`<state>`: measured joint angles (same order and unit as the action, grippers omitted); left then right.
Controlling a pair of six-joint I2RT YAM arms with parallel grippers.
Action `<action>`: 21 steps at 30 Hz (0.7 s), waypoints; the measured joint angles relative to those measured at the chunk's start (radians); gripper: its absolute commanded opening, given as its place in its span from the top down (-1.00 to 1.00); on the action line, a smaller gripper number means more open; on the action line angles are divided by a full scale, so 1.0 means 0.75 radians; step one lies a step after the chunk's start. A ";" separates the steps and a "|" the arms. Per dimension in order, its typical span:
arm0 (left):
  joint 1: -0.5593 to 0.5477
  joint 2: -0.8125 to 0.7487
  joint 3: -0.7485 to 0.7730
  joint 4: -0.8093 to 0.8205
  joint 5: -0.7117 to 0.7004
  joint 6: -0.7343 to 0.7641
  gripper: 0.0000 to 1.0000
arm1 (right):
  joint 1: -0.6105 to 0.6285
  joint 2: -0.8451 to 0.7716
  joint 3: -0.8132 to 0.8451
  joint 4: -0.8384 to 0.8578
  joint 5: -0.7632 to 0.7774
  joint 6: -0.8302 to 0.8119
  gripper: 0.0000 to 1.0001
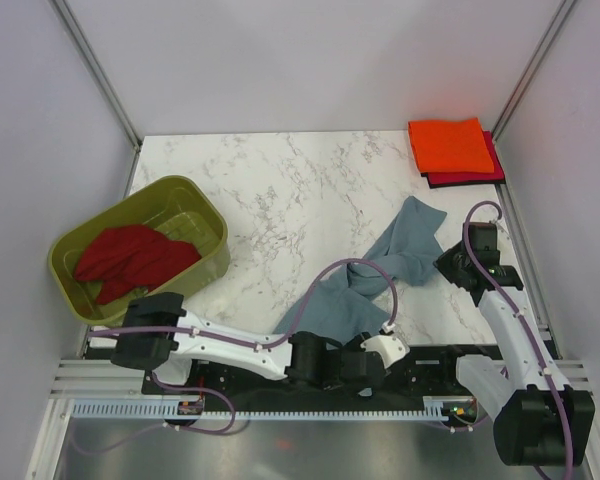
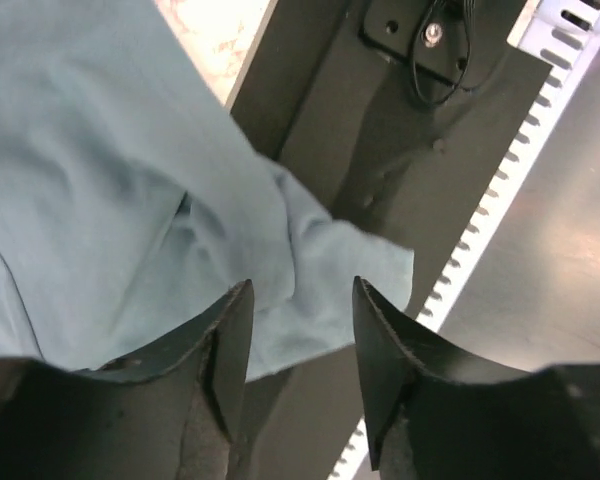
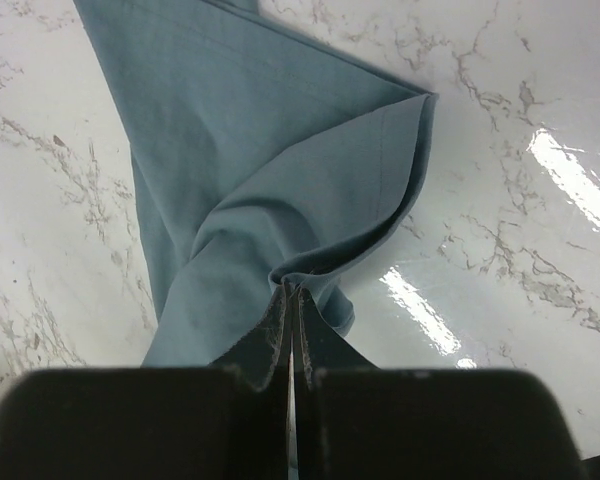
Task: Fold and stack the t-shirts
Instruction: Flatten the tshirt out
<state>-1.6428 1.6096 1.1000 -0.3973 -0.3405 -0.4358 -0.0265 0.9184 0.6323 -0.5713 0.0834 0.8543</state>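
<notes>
Shirts: four (dark red shirt (image 1: 135, 258) in tub (image 1: 185, 215), 9 o'clock; orange shirt (image 1: 448, 146) atop magenta-red shirt (image 1: 465, 180), 1 o'clock).
My left gripper (image 2: 300, 300): apart over blue-grey shirt (image 2: 100, 180).
My right gripper (image 3: 292, 320): clamping it.

A twisted blue-grey shirt (image 1: 395, 262) is stretched across lower centre-right. A folded orange shirt (image 1: 450, 145) is stacked on a magenta shirt (image 1: 470, 179), upper right. A dark red shirt (image 1: 130, 258) is bunched at left.

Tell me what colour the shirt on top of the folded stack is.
Bright orange; the top shirt shows best in the top external view.
</notes>
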 measured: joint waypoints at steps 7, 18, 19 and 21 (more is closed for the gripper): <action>0.019 0.117 0.053 0.014 -0.095 0.044 -0.07 | 0.000 0.001 0.000 0.017 -0.048 -0.017 1.00; 0.328 0.164 0.024 0.035 -0.087 0.040 0.03 | 0.000 0.124 0.001 0.127 -0.040 -0.013 1.00; 0.371 0.179 0.024 0.040 -0.077 0.040 0.05 | 0.000 0.137 0.001 0.141 -0.028 -0.008 1.00; 0.456 0.215 0.024 0.047 -0.054 0.043 0.05 | 0.000 0.154 0.001 0.166 -0.007 0.008 1.00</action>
<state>-1.3006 1.7706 1.1183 -0.3618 -0.3813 -0.4038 -0.0265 1.0336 0.6327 -0.4469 0.0780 0.8604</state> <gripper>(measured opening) 0.480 0.007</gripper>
